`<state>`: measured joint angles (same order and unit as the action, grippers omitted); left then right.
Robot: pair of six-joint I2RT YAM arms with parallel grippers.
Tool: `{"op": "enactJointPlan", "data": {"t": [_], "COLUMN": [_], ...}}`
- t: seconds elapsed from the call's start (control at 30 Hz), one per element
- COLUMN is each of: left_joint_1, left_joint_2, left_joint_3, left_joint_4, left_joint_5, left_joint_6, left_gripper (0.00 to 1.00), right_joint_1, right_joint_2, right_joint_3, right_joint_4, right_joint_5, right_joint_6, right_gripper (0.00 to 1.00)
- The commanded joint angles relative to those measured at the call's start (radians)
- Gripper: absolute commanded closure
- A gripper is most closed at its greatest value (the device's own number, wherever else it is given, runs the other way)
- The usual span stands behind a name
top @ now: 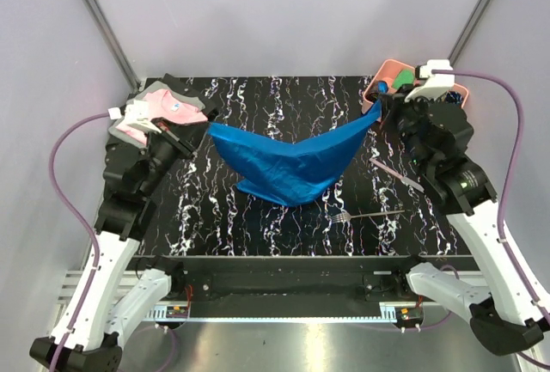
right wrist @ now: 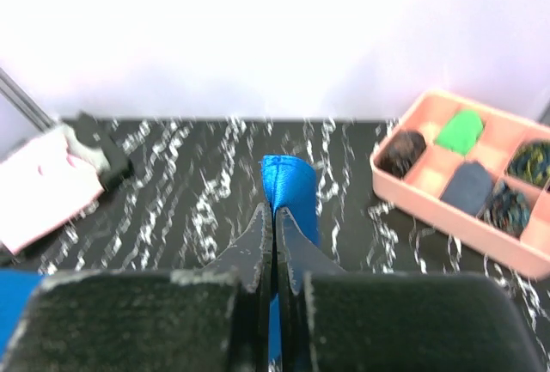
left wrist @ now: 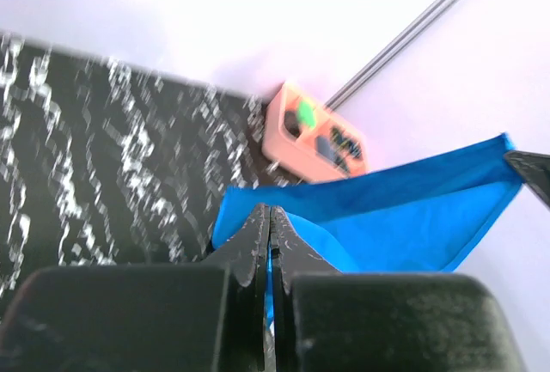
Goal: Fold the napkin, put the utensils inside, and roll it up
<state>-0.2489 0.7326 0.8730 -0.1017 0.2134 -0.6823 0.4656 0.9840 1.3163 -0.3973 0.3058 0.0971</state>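
The royal-blue napkin (top: pixel 284 164) hangs stretched between both grippers above the black marbled table (top: pixel 258 97), sagging in the middle with its lower fold touching the tabletop. My left gripper (top: pixel 206 128) is shut on the napkin's left corner; in the left wrist view the gripper (left wrist: pixel 269 210) pinches blue cloth (left wrist: pixel 404 217). My right gripper (top: pixel 379 114) is shut on the right corner, and in the right wrist view the gripper (right wrist: pixel 273 209) has the napkin (right wrist: pixel 289 181) bunched past its tips. A silver fork (top: pixel 365 215) and a second slim utensil (top: pixel 395 173) lie on the table at the right front.
A pink compartment tray (top: pixel 388 76) with small dark and green cloth bundles stands at the back right, also in the right wrist view as the tray (right wrist: pixel 516 247). A pink folded shirt (top: pixel 163 106) lies at the back left. White walls enclose the table.
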Motion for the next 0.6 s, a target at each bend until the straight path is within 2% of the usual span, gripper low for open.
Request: {"op": "enactJointPlan", "data": {"t": [0.0, 0.13, 0.33, 0.43, 0.57], "left_joint_1": [0.007, 0.031, 0.082, 0.099, 0.111], "left_joint_2": [0.020, 0.120, 0.261, 0.301, 0.306], "left_joint_3": [0.067, 0.110, 0.293, 0.375, 0.457], "left_joint_4": [0.005, 0.071, 0.099, 0.116, 0.103], "left_joint_5": [0.000, 0.006, 0.020, 0.032, 0.041], "left_joint_6": [0.000, 0.001, 0.032, 0.033, 0.043], "left_gripper": [1.00, 1.00, 1.00, 1.00, 1.00], "right_joint_1": [0.010, 0.007, 0.004, 0.004, 0.005], "right_joint_2": [0.070, 0.241, 0.412, 0.432, 0.412], "right_joint_3": [0.047, 0.135, 0.380, 0.468, 0.506], "right_joint_4": [0.067, 0.092, 0.094, 0.095, 0.095], "right_joint_5": [-0.010, 0.068, 0.070, 0.061, 0.029], "right_joint_6": [-0.033, -0.062, -0.129, -0.148, -0.169], "right_gripper": [1.00, 1.00, 1.00, 1.00, 1.00]}}
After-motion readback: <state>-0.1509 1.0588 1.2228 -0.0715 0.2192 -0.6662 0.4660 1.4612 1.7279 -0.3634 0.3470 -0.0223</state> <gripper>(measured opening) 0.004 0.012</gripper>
